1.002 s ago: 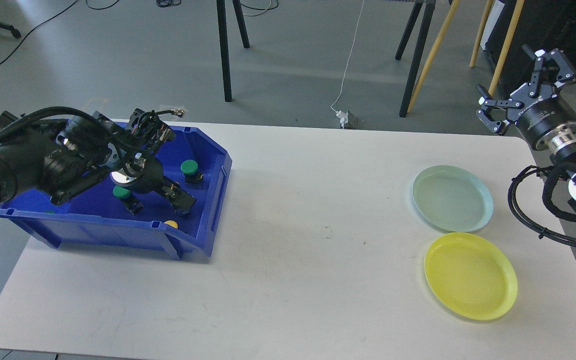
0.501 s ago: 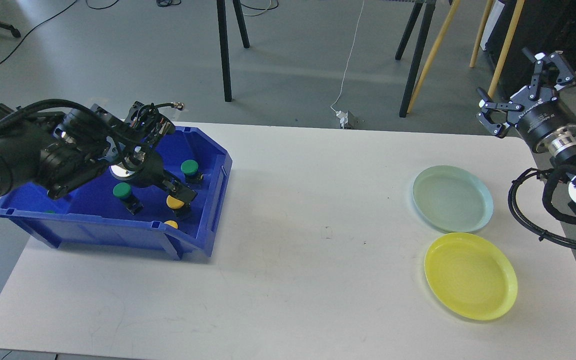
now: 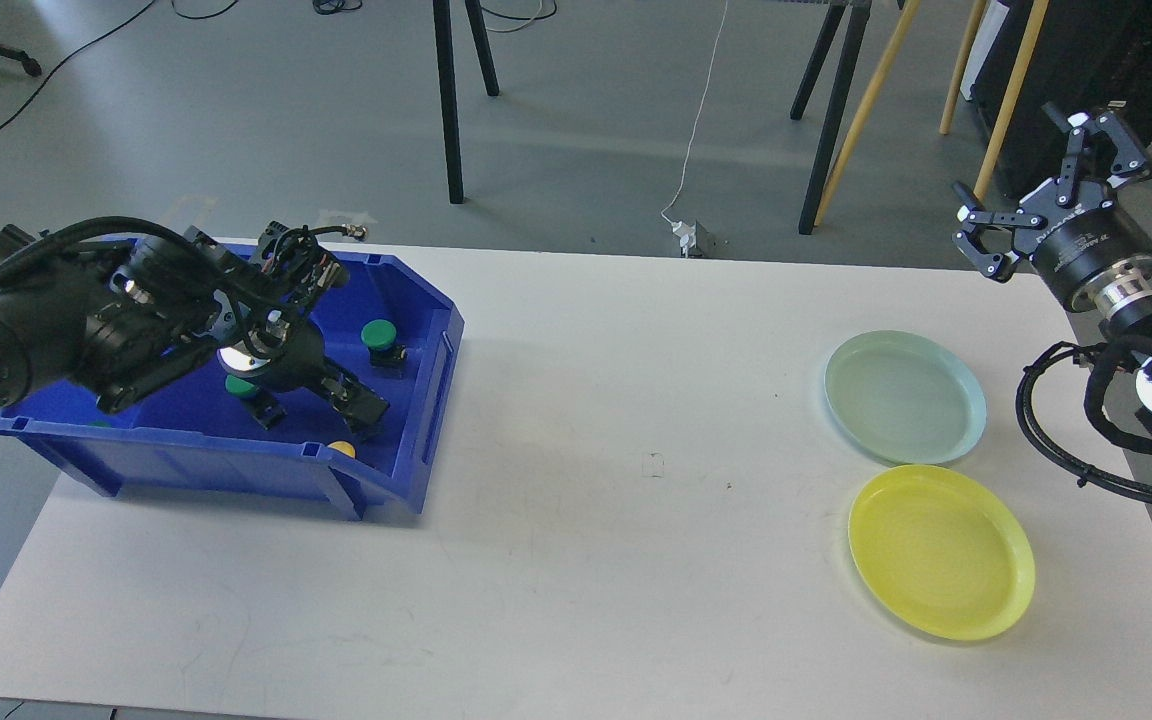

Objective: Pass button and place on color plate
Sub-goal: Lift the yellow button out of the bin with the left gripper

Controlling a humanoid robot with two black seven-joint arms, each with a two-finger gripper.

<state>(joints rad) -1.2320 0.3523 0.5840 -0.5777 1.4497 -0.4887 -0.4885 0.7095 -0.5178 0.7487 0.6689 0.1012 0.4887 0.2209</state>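
Observation:
A blue bin (image 3: pixel 436 400) stands at the table's left. It holds a green button (image 3: pixel 378 335) near the right wall, a second green button (image 3: pixel 236 386) partly behind my arm, and a yellow button (image 3: pixel 341 448) peeking over the front wall. My left gripper (image 3: pixel 358 402) reaches down into the bin between them. It is dark, and its fingers cannot be told apart. My right gripper (image 3: pixel 1034 185) is open and empty, raised past the table's far right corner. A pale green plate (image 3: pixel 904 397) and a yellow plate (image 3: pixel 941 552) lie at the right.
The white table (image 3: pixel 636 520) spans the view. Black stand legs (image 3: pixel 451 100) and yellow poles (image 3: pixel 866 100) stand on the floor behind it. My right arm's cables (image 3: pixel 1066 440) hang over the table's right edge, beside the plates.
My left gripper has shifted slightly in the bin and now covers the yellow button that showed under it half a second ago. The right gripper has barely shifted.

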